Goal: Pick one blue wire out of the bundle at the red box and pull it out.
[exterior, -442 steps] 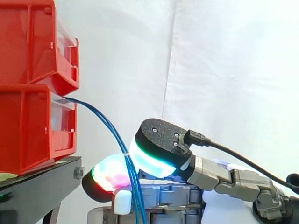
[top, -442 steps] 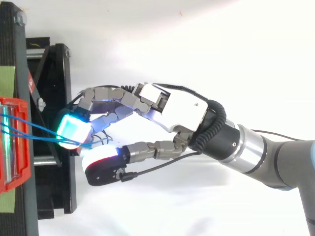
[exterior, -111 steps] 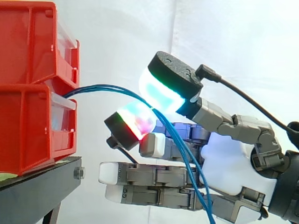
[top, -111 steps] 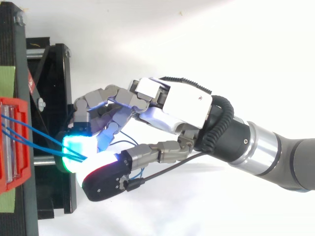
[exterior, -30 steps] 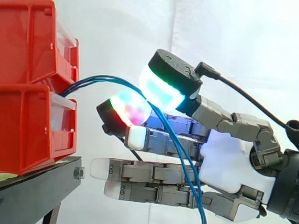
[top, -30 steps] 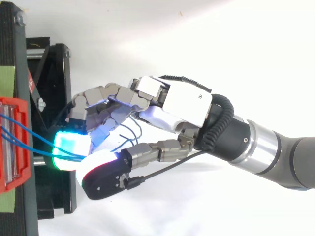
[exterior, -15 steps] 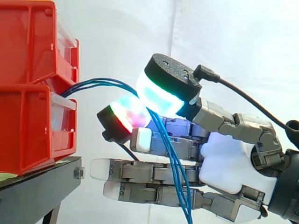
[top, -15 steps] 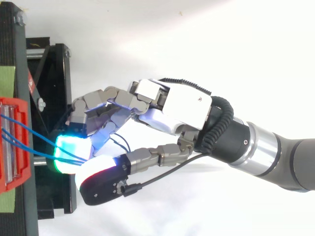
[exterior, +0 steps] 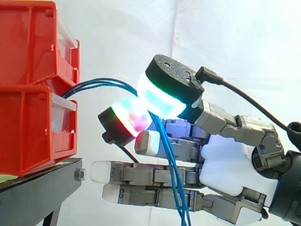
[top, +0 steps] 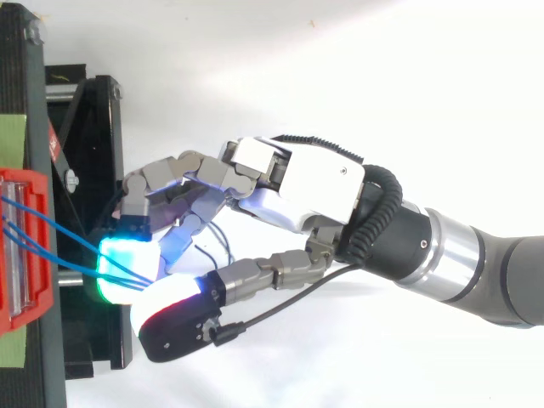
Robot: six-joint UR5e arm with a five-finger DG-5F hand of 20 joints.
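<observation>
A few blue wires come out between the two stacked red boxes and arch to the right. My hand is just right of the boxes. Its cyan-green thumb pad and a red-green finger pad pinch the wires where the arch bends down. Below the pinch the wires hang past the straight lower fingers and leave the view at the bottom. From above, the wires run from the red box into the pinch of my hand. I cannot tell whether one wire or the whole bundle is held.
The boxes rest on a black stand whose frame lies under the fingertips in the top view. A white curtain hangs behind. The arm's grey wrist enters from the right.
Since 14.7 s ago my hand has risen and lifted the wires into an arch. In the last second the pinch held; the hanging wires swung slightly left and the thumb pad shifted a little.
</observation>
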